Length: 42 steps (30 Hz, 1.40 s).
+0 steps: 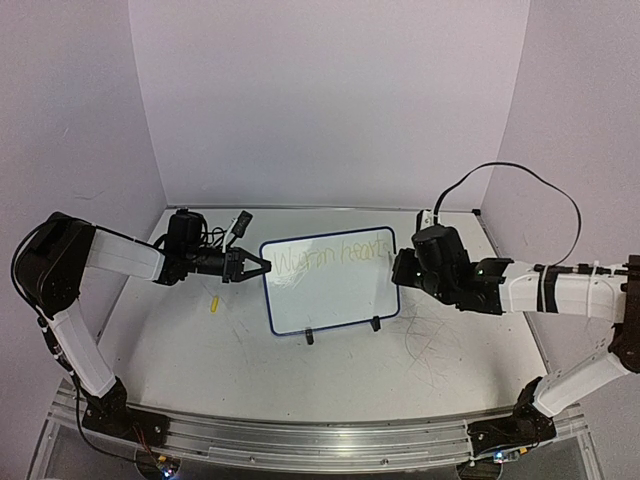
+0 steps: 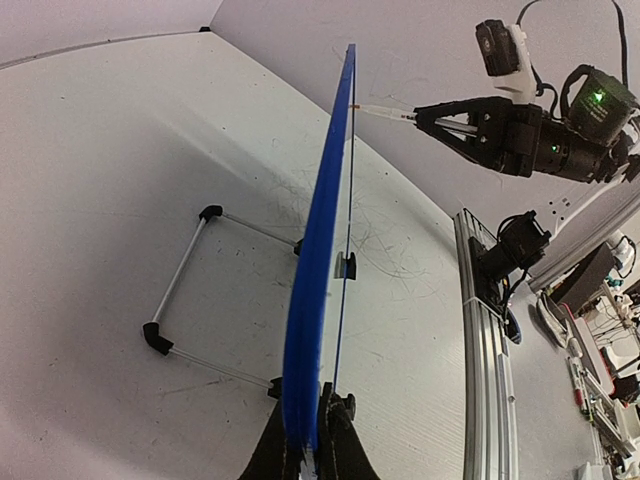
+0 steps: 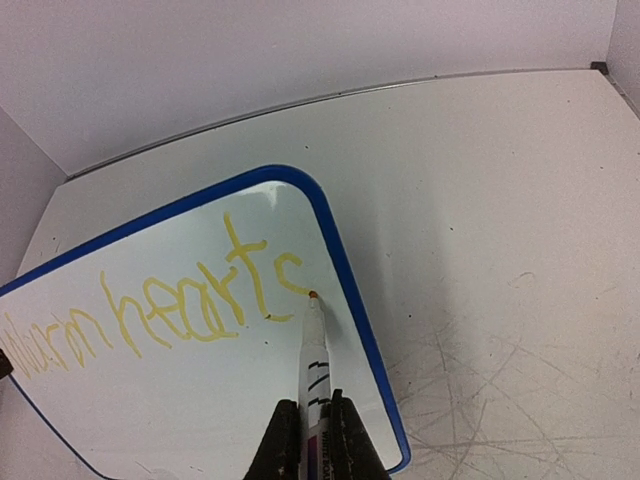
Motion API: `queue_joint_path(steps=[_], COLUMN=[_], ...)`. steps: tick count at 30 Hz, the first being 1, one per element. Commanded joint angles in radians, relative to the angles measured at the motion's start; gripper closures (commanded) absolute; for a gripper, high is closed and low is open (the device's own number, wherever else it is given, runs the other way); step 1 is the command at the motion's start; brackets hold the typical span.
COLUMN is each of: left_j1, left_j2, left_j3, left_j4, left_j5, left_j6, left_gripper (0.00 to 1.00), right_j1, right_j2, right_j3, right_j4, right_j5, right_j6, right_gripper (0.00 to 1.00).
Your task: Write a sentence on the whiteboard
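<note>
The whiteboard (image 1: 330, 282), white with a thin dark-blue frame and two black feet, stands upright mid-table. My left gripper (image 1: 262, 267) is shut on its left edge; the left wrist view shows the board edge-on (image 2: 318, 260) between the fingers. My right gripper (image 1: 397, 266) is shut on a white marker (image 3: 316, 350) whose tip touches the board's upper right, at the end of the last letter. The sentence (image 3: 150, 305) in yellow strokes reads "warm hearts" in one line, the final "s" half drawn. It shows faintly in the top view (image 1: 332, 256).
A small yellow marker cap (image 1: 214, 303) lies on the table left of the board. The board's wire stand (image 2: 195, 290) reaches out behind it. Grey scratch marks (image 1: 430, 345) cover the tabletop at the right. Walls close in the back and sides.
</note>
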Motion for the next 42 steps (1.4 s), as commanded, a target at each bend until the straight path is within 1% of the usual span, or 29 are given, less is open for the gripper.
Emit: queue_joint_path(steps=[1,15,20,21,23,26,29,31,36,42], left_j1=[-0.003,-0.004,-0.003,-0.003,-0.004,-0.003,-0.003,-0.005,-0.008,-0.015], left_j2=[0.007,0.008,0.009,0.010,0.005,-0.002,0.003,0.004,-0.016,-0.020], left_j3=[0.016,0.014,0.016,0.017,0.012,0.005,0.007,0.006,-0.001,-0.008], left_j4=[-0.051,-0.051,-0.051,-0.051,-0.052,-0.052,-0.052,-0.052,-0.052,-0.054], left_j5=[-0.126,-0.128,-0.129,-0.130,-0.134,-0.145,-0.150,-0.150,-0.176,-0.211], left_j6=[0.075,0.076,0.076,0.075,0.073,0.076,0.073,0.070,0.068,0.057], left_gripper=[1.00,1.00,1.00,1.00,1.00,1.00,1.00,1.00,1.00,1.00], right_j1=[0.002,0.032,0.033,0.033,0.045,0.059,0.059,0.058,0.068,0.156], right_j2=[-0.029,0.014,0.026,0.019,-0.047,-0.175,-0.207,-0.199,-0.126,-0.014], right_j3=[-0.016,-0.008,0.037,0.053,0.051,-0.013,-0.061,-0.072,-0.015,0.074], right_j4=[-0.046,-0.031,0.007,0.010,0.008,0.021,0.015,0.010,0.009,0.019], right_j5=[0.041,-0.007,-0.007,-0.007,0.000,-0.004,-0.013,-0.032,-0.181,-0.202], right_j6=[0.016,0.018,-0.005,-0.014,-0.017,-0.034,-0.096,-0.133,-0.201,-0.224], right_gripper=[1.00,1.00,1.00,1.00,1.00,1.00,1.00,1.00,1.00,1.00])
